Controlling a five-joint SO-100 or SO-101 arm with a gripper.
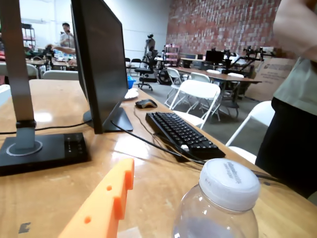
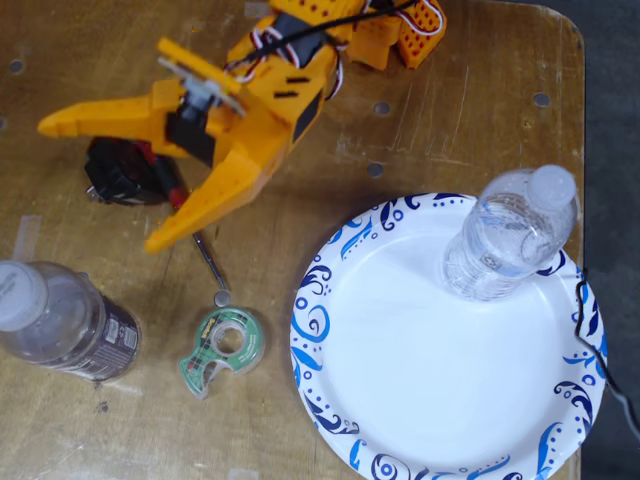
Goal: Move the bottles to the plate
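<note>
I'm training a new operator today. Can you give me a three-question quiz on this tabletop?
1. True or false: the bottle with the white-blue label already stands on the plate.
2. What lies between the dark-labelled bottle and the plate in the fixed view?
A) tape dispenser B) scissors C) mug
3. Fill in: the orange hand is ____ and holds nothing.

Key: 1 true. 2 A, the tape dispenser. 3 open.
</note>
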